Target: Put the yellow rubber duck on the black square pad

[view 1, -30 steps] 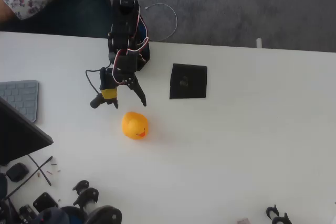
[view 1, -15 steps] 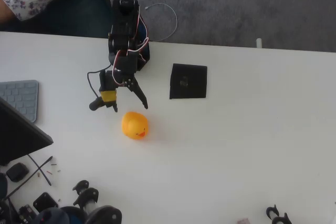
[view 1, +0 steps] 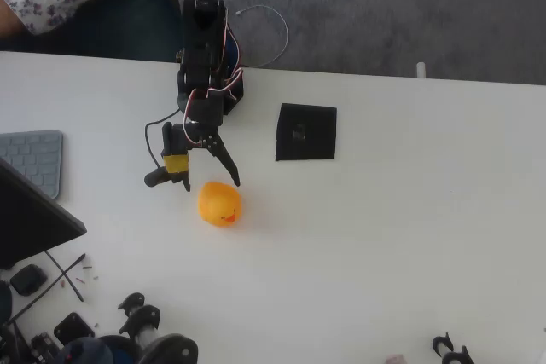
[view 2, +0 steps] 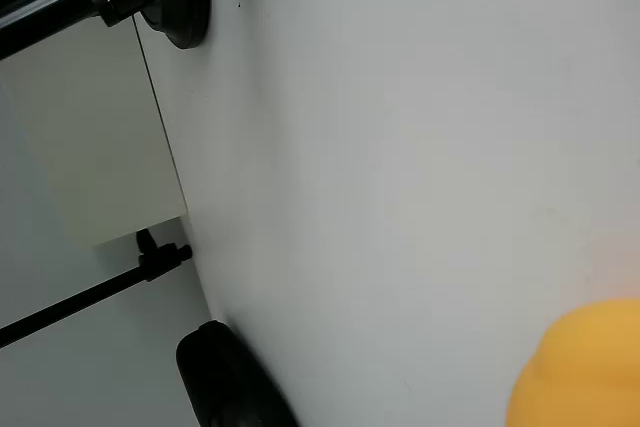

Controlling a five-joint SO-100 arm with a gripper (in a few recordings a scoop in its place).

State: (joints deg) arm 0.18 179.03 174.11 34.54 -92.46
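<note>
Overhead view: my gripper [view 1: 211, 183], jaws apart, hovers just above the yellow rubber duck [view 1: 219, 205], the black square pad [view 1: 306, 132] a short way to the right

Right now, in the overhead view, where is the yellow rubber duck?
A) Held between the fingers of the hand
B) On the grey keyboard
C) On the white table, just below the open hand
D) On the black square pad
C: the yellow rubber duck lies on the bare white table, just below the open hand and apart from the black square pad.
</note>
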